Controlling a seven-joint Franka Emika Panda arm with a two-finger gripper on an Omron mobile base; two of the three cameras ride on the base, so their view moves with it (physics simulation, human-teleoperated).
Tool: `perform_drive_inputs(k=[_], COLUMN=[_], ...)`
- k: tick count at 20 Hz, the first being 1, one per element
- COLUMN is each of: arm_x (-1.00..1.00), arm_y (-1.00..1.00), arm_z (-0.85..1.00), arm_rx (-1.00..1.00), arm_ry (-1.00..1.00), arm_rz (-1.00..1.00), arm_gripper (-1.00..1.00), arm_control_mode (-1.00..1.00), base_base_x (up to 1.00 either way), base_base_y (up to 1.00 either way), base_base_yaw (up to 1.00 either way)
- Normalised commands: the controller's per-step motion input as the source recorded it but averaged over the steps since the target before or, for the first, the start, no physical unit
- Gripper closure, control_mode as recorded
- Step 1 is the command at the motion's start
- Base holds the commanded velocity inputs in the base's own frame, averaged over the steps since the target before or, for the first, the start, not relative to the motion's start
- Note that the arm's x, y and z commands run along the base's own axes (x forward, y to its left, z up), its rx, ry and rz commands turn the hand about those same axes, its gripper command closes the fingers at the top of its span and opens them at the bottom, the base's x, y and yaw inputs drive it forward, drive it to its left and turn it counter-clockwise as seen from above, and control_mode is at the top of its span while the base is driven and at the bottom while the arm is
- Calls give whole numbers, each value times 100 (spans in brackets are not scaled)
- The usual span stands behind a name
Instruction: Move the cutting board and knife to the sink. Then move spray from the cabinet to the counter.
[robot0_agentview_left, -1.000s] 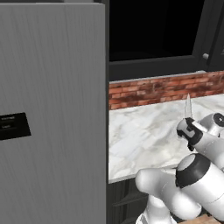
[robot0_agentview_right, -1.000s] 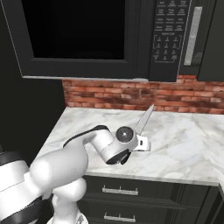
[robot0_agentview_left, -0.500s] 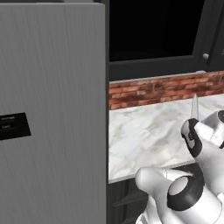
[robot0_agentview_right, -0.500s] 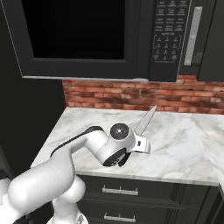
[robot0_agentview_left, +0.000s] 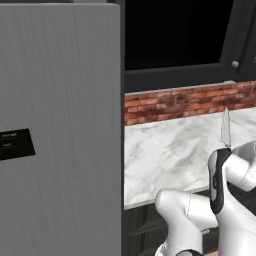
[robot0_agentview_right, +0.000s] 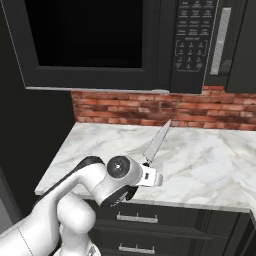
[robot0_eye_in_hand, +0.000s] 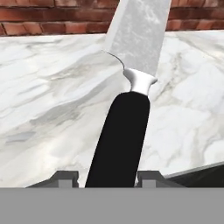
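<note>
My gripper (robot0_eye_in_hand: 108, 177) clamps the knife (robot0_eye_in_hand: 124, 127) by its black handle (blade tip (robot0_agentview_right: 166, 124) visible from the right) above the counter (robot0_agentview_right: 210, 165).

A black microwave (robot0_agentview_right: 100, 45) hangs above a red brick wall (robot0_agentview_right: 150, 107), its keypad (robot0_agentview_right: 192, 35) and pale handle (robot0_agentview_right: 219, 41) on its right side. Dark drawers (robot0_agentview_right: 165, 225) with metal handles (robot0_agentview_right: 136, 218) sit below. A tall grey panel (robot0_agentview_left: 60, 130) with a small black plate (robot0_agentview_left: 15, 144) stands at the left.
</note>
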Motion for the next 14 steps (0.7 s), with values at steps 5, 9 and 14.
perform_drive_inputs(k=[5, 9, 14], arm_x=[-46, -57, -42], arm_y=[20, 10, 5], arm_z=[45, 35, 28], arm_rx=[0, 0, 0], arm_ry=[-2, 0, 0], arm_rz=[0, 0, 0], arm_gripper=[100, 100, 100], arm_control_mode=[-100, -100, -100], base_base_x=[0, 0, 0], base_base_y=[0, 0, 0], base_base_yaw=[0, 0, 0])
